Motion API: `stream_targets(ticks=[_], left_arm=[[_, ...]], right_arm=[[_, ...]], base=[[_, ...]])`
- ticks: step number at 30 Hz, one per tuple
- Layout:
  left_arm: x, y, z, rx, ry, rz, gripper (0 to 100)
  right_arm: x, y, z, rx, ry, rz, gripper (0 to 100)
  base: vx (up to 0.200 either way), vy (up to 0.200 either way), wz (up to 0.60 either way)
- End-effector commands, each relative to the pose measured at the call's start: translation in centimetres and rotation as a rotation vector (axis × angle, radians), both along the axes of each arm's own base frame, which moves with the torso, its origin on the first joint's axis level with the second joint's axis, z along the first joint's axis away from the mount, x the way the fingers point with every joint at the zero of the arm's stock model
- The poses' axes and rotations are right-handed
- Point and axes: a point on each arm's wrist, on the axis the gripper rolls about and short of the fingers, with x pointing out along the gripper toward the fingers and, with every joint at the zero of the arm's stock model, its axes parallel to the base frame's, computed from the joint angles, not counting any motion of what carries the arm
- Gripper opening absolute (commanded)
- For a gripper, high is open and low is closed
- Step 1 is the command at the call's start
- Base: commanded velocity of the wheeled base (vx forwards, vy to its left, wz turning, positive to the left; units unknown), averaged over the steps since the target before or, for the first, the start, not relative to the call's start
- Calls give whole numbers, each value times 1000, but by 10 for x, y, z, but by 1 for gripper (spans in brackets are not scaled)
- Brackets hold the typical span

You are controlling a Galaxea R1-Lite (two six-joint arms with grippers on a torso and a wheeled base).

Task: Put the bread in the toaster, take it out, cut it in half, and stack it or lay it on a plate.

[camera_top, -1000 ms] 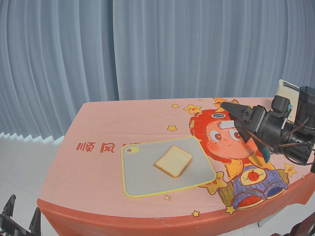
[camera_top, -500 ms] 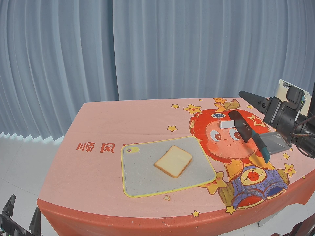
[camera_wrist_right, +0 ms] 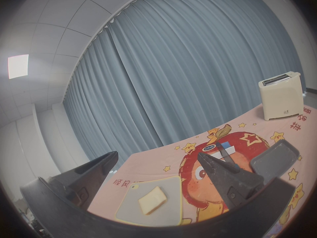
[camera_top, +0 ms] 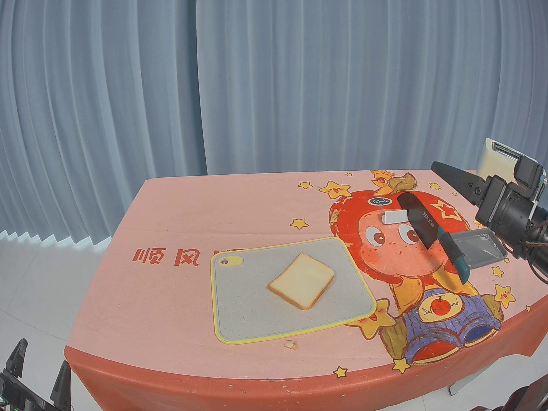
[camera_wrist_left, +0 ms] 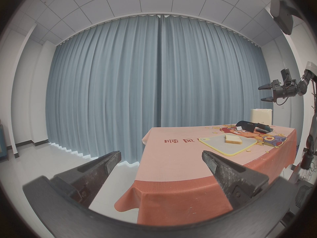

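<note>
The left gripper [camera_top: 37, 372] hangs low off the table's [camera_top: 188, 218] front left corner, its fingers spread and empty; the left wrist view looks between them [camera_wrist_left: 160, 156] across open floor to the left edge. The cutting board [camera_top: 245, 309] lies mid-table, near the front edge and well apart from the left and far edges. The bread [camera_top: 301, 281] lies flat on the board's right half, uncut. A crumb [camera_top: 290, 345] sits between board and front edge. Right of the board lies the knife [camera_top: 434, 232], its teal handle just beside the grey plate [camera_top: 482, 246] near the right edge. The right gripper [camera_top: 456, 178] hangs above that edge, spread and empty, covering part of the toaster [camera_top: 499, 158]. The right wrist view gives the toaster [camera_wrist_right: 280, 98] whole, upright at the far right corner.
</note>
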Motion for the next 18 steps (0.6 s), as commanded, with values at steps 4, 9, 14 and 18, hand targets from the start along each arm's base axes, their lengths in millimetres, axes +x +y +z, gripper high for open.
stream_targets(ticks=[4,9,14,18], left_arm=[[1,0,-5,1,15,0,100],[1,0,-5,-1,15,0,100],[1,0,-5,-1,15,0,100],[1,0,-5,-1,15,0,100]], right_arm=[[-14,-5,1,21,-16,34,100],[-13,-3,-1,17,-8,40,100],[-16,-5,-3,-28,-71,44,100],[-18,-7,-12,-142,-90,47,100]], base=[[0,0,0],[0,0,0],[0,0,0],[0,0,0]])
